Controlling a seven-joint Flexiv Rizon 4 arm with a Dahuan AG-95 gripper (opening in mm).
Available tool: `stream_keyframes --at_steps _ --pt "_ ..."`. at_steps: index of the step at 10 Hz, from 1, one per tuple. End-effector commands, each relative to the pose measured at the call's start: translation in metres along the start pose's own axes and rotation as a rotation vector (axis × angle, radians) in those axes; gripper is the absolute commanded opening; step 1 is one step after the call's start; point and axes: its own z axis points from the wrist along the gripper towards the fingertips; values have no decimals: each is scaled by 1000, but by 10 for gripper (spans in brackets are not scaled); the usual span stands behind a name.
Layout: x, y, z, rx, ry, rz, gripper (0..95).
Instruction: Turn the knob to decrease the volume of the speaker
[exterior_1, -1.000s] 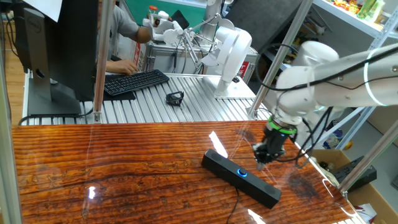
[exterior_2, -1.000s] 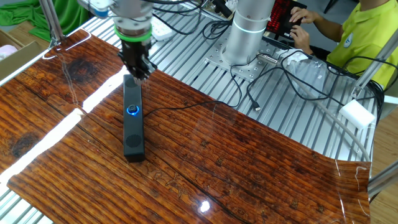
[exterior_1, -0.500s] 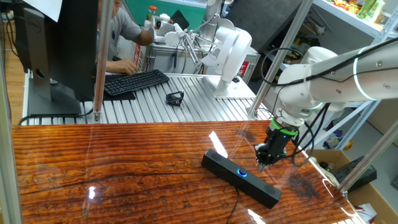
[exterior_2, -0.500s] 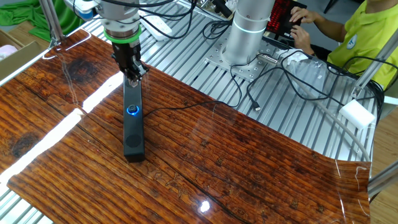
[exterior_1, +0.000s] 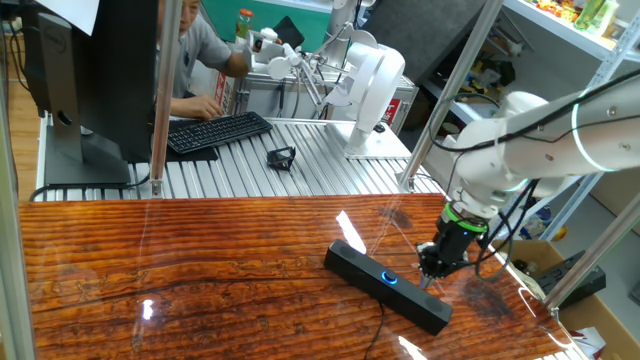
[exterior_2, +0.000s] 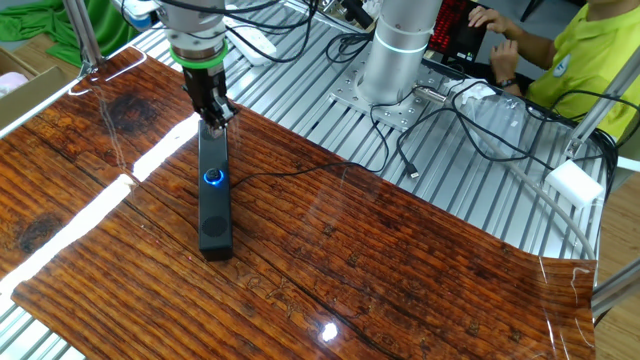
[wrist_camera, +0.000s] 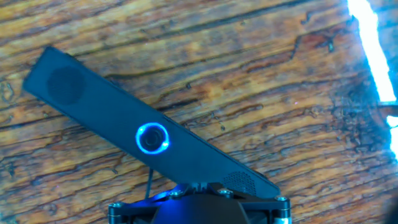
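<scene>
The speaker (exterior_1: 392, 287) is a slim black bar lying slantwise on the wooden table (exterior_1: 180, 270). The knob (exterior_1: 388, 278) glows as a blue ring mid-top on it. My gripper (exterior_1: 432, 272) hangs shut and empty just above the speaker's end, a short way from the knob. The other fixed view shows the speaker (exterior_2: 213, 195) and knob (exterior_2: 213, 178), with the gripper (exterior_2: 214, 122) over the far end. In the hand view the speaker (wrist_camera: 93, 106) crosses the frame and the knob (wrist_camera: 152, 138) lies just ahead of my gripper (wrist_camera: 194, 188).
A thin black cable (exterior_2: 290, 172) runs from the speaker toward the slatted metal bench. A keyboard (exterior_1: 215, 131), a monitor (exterior_1: 90, 80) and a person (exterior_2: 580, 60) are at the back. The arm's base (exterior_2: 400, 50) and loose cables (exterior_2: 470, 130) stand beside the table.
My gripper has sunk lower and shifted slightly along the speaker's end. It stayed shut. The speaker has not moved.
</scene>
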Motion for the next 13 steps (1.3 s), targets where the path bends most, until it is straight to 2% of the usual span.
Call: stream_keyframes --at_steps 1,3,4,7,13 --pt "-3 3 7 -20 9 6 0" --pt "-5 10 17 -25 2 21 0" --pt "-7 12 18 -26 4 24 0" --pt "-16 19 17 -34 17 35 0" --pt "-26 40 13 -28 24 61 0"
